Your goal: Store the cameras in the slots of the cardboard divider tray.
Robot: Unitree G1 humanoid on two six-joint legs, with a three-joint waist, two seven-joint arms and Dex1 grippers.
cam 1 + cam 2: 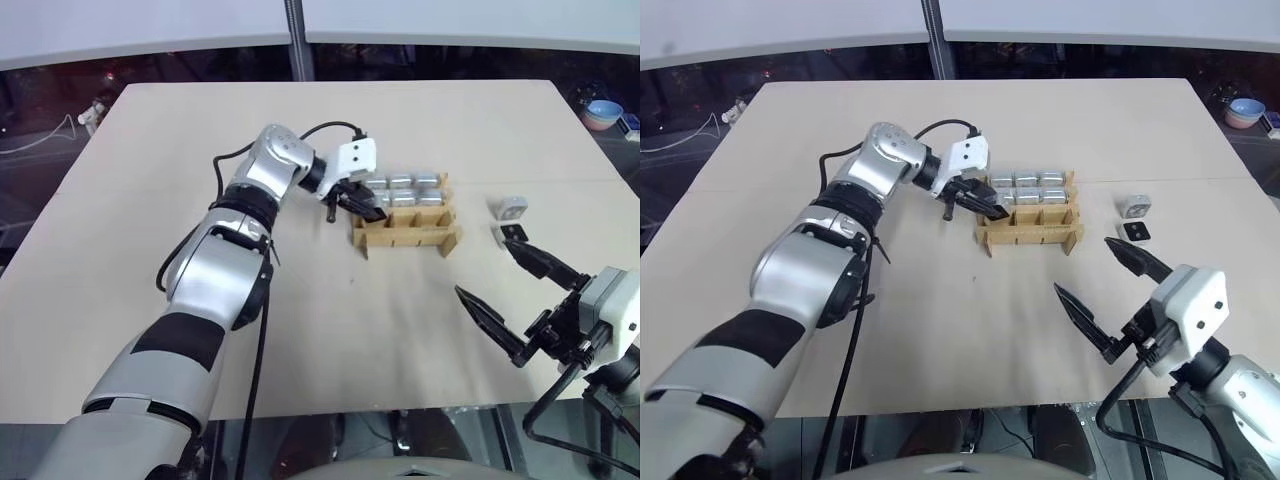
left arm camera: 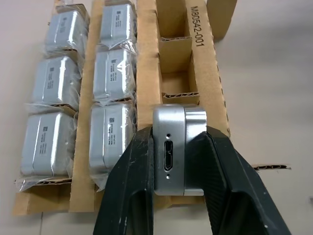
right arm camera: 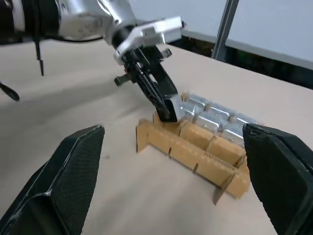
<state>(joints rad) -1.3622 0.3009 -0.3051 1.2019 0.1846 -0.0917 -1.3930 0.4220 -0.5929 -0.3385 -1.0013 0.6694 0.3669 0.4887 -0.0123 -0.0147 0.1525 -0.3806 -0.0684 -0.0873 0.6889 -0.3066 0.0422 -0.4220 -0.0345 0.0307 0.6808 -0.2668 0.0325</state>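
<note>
While the right gripper (image 1: 1095, 290) hangs low over the bench (image 1: 150, 150) with fingers spread wide, the left gripper (image 2: 168, 161) tilts down, pinching a camera (image 2: 171, 147) above the cardboard divider tray's (image 1: 405, 238) empty near row.

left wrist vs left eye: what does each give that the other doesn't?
Left wrist view: the left gripper shut on a bare silver camera, port side showing, over the near-row end slot of the cardboard divider tray; six bagged cameras with labels fill the other two rows.

Left eye view: two loose cameras on the table beside the tray's far end, and the open right gripper.

Both: tray, left gripper, stored cameras.
</note>
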